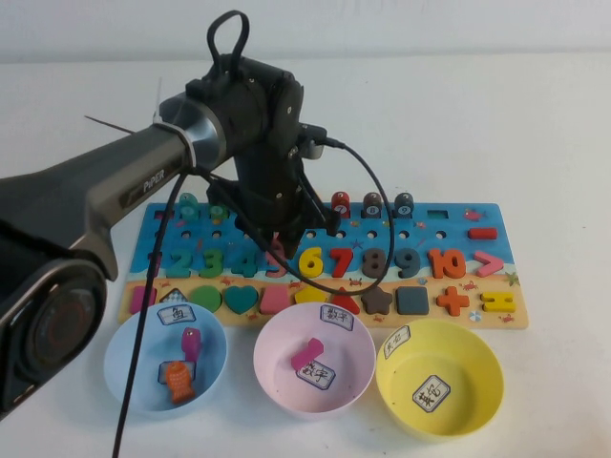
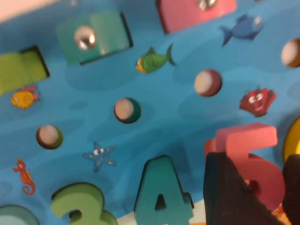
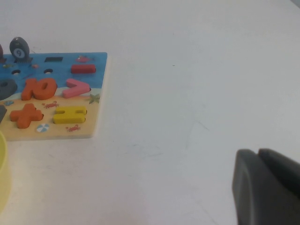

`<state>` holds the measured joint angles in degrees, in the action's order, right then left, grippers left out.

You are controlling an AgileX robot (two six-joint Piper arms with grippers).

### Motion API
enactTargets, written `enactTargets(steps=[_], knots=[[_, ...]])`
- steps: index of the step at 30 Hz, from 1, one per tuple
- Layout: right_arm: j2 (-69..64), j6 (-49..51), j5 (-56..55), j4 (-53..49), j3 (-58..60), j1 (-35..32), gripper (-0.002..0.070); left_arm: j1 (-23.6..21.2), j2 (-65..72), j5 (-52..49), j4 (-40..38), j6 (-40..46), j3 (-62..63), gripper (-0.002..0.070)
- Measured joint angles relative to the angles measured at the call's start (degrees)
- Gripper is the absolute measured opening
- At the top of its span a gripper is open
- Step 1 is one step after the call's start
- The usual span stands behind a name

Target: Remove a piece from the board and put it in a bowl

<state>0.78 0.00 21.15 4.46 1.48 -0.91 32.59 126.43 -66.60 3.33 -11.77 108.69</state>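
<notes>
Nearest, the pink bowl point(image 1: 314, 370) sits just in front of the board point(image 1: 430, 224), between a blue bowl point(image 1: 165, 368) and a yellow bowl point(image 1: 439, 377). Behind it, the left gripper point(image 1: 286, 240) is down on the board's number row, fingers point(image 2: 234, 197) part open around the 5 point(image 2: 255, 161), beside the 4 point(image 2: 161, 194). Well right of the board, the right gripper point(image 3: 267, 187) hangs over bare table, fingers together, holding nothing
</notes>
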Motion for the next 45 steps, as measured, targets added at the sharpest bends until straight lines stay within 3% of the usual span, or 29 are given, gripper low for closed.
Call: enactTargets(steps=[11, 17, 22, 30, 35, 40, 43, 45], knots=[[0.00, 0.00, 0.00, 0.00, 0.00, 0.00, -0.0017, 0.00, -0.78, -3.09, 0.10, 1.64, 0.71, 0.0207], [0.00, 0.00, 0.00, 0.00, 0.00, 0.00, -0.0017, 0.77, -7.94, -3.42, 0.21, 5.32, 0.04, 0.0207], [0.00, 0.00, 0.00, 0.00, 0.00, 0.00, -0.0017, 4.83, -17.90, -3.42, 0.10, 7.75, -5.29, 0.0207], [0.00, 0.00, 0.00, -0.10, 0.00, 0.00, -0.0017, 16.02, -24.73, -2.58, 0.33, 9.11, -21.73, 0.0207], [0.00, 0.00, 0.00, -0.10, 0.00, 0.00, -0.0017, 17.00, -23.52, 4.78, 0.10, 9.21, -25.43, 0.0207], [0.00, 0.00, 0.00, -0.10, 0.00, 0.00, -0.0017, 17.00, -19.48, 4.24, 0.47, 10.63, -25.53, 0.0207], [0.00, 0.00, 0.00, -0.10, 0.00, 0.00, -0.0017, 17.00, -17.33, 3.27, 0.47, 11.77, -25.57, 0.0262], [0.00, 0.00, 0.00, -0.10, 0.00, 0.00, -0.0017, 17.00, -16.42, 3.24, 0.47, 11.77, -25.66, 0.0370]])
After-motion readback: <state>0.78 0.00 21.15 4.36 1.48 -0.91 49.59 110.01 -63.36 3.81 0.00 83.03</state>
